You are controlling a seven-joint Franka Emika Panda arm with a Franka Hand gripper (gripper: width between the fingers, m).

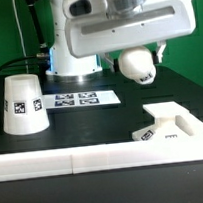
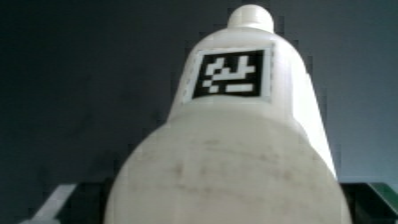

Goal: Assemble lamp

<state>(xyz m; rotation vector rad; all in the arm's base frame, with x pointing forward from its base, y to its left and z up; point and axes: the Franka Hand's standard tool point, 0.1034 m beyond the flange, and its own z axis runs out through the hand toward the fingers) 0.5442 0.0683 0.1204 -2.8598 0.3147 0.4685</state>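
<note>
My gripper (image 1: 135, 56) is shut on the white ball-shaped bulb (image 1: 137, 66) and holds it in the air, above the black table and up-left of the base. In the wrist view the bulb (image 2: 222, 150) fills the frame, with a square tag on its side and its short neck (image 2: 254, 18) pointing away from the camera. The low white base (image 1: 177, 122) lies at the exterior view's lower right, a tag on its near side. The tapered white shade (image 1: 23, 105) stands at the exterior view's left, wide end down, tag facing the camera.
The marker board (image 1: 81, 97) lies flat on the table behind the shade, in front of the arm's white pedestal (image 1: 73, 52). A long white rail (image 1: 85, 162) runs across the table.
</note>
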